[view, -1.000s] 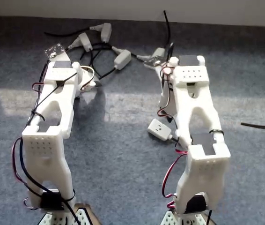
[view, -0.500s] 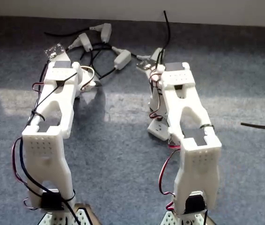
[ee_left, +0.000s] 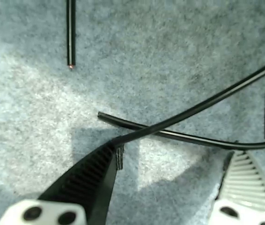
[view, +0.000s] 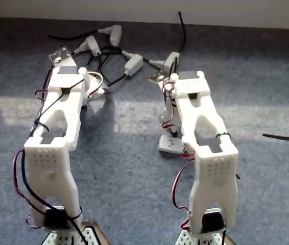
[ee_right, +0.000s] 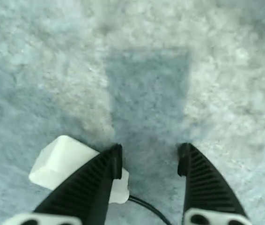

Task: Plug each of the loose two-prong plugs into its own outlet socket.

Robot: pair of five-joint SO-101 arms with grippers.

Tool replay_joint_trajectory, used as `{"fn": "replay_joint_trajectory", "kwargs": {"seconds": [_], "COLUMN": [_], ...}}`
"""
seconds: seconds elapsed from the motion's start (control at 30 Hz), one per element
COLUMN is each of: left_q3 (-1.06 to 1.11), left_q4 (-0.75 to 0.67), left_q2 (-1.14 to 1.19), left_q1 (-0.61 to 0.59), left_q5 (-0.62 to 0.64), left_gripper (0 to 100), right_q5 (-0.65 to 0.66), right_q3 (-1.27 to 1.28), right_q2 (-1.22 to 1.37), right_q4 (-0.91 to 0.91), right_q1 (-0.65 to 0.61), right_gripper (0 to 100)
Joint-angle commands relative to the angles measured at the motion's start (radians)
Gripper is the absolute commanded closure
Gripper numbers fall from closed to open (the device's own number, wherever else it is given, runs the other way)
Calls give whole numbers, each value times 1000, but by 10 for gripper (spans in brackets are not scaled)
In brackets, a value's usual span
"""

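The right gripper is held part open over the grey pile carpet, and nothing is gripped between its black ribbed fingers. A white block-shaped plastic connector with a thin black lead is seen partly under one finger, with its lead end poking into the gap. Whether it is a plug or a socket cannot be told. The left gripper is spread open and empty, though a round black cable is draped across its mouth and appears to rest against the dark fingertip.

Now the risks, as judged. If the right gripper is closed where it stands, the connector's lead end may be pinched or nudged aside by the finger. If the left arm is moved, the cable on its finger may be dragged, and a plugged-in white two-prong plug in that tangle may be pulled out of place. A white outlet block is half covered by the right arm, so prong alignment there would be poorly seen from above.

Open room is found between the arms. The far strip below the pale wall is crowded with leads, and a stray black wire lies beyond the right arm.
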Motion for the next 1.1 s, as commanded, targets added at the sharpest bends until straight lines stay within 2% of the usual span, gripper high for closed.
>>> {"fn": "replay_joint_trajectory", "kwargs": {"seconds": [0.0,0.13,0.27,0.57,0.77,0.9,1.07], "left_q3": [-28,-30,-30,-30,-30,-30,-30], "left_q4": [-12,-12,-12,-12,-12,-12,-12], "left_q2": [-28,-28,-28,-28,-28,-28,-28], "left_q1": [-2,-1,-1,-2,-2,-2,-5], "left_q5": [3,3,3,3,3,3,3], "left_gripper": [652,652,652,652,652,652,652], "right_q5": [-3,-2,5,129,146,140,140], "right_q3": [-54,-113,-51,317,429,446,441], "right_q2": [-48,-70,-137,-409,-367,-291,-223], "right_q4": [157,202,202,202,186,176,24], "right_q1": [-28,-36,-56,-185,-176,-243,-259], "right_gripper": [797,797,797,797,797,797,797]}}
